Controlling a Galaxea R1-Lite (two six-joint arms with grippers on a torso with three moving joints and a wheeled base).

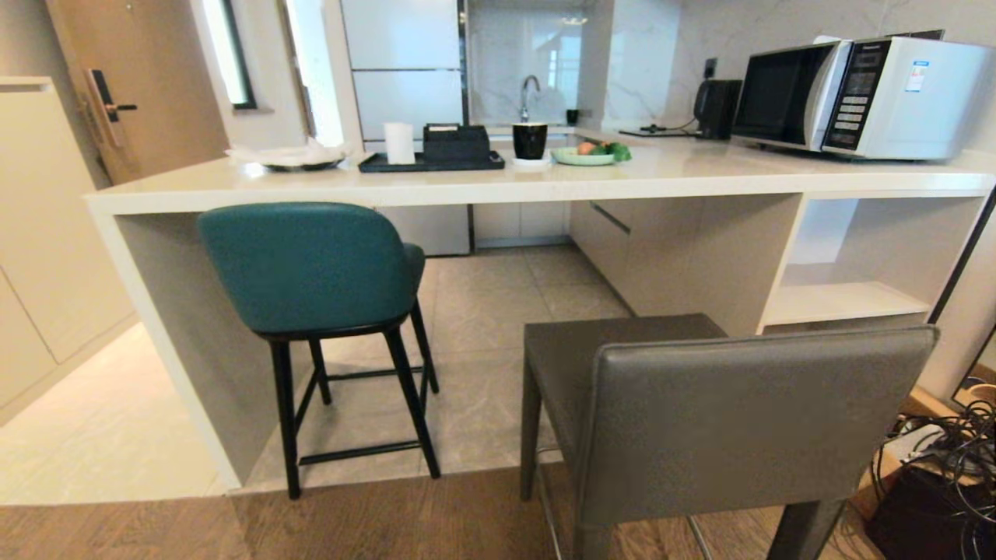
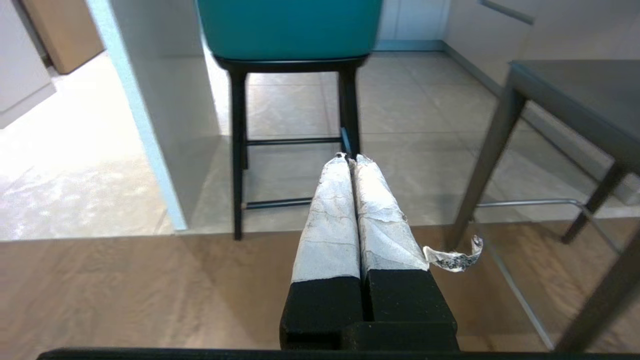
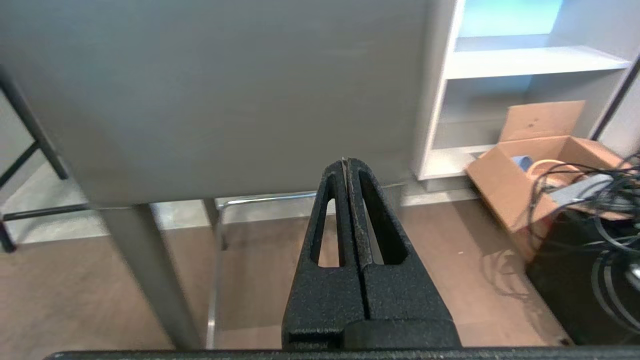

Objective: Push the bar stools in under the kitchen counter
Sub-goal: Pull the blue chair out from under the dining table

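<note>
Left gripper (image 2: pixel 350 157) and right gripper (image 3: pixel 345 162) hanging clenched, empty. Facing teal stool (image 1: pixel 311 268) and grey stool (image 1: pixel 700 412) before the kitchen counter (image 1: pixel 506 183).

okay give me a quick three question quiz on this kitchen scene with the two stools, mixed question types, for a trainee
1. True or false: the grey stool stands farther out from the kitchen counter than the teal stool.
2. What white appliance sits at the counter's right end?
3. The left gripper and right gripper are: A) both open B) both shut, empty C) holding a stool.

Key: 1 true; 2 the microwave; 3 B.
</note>
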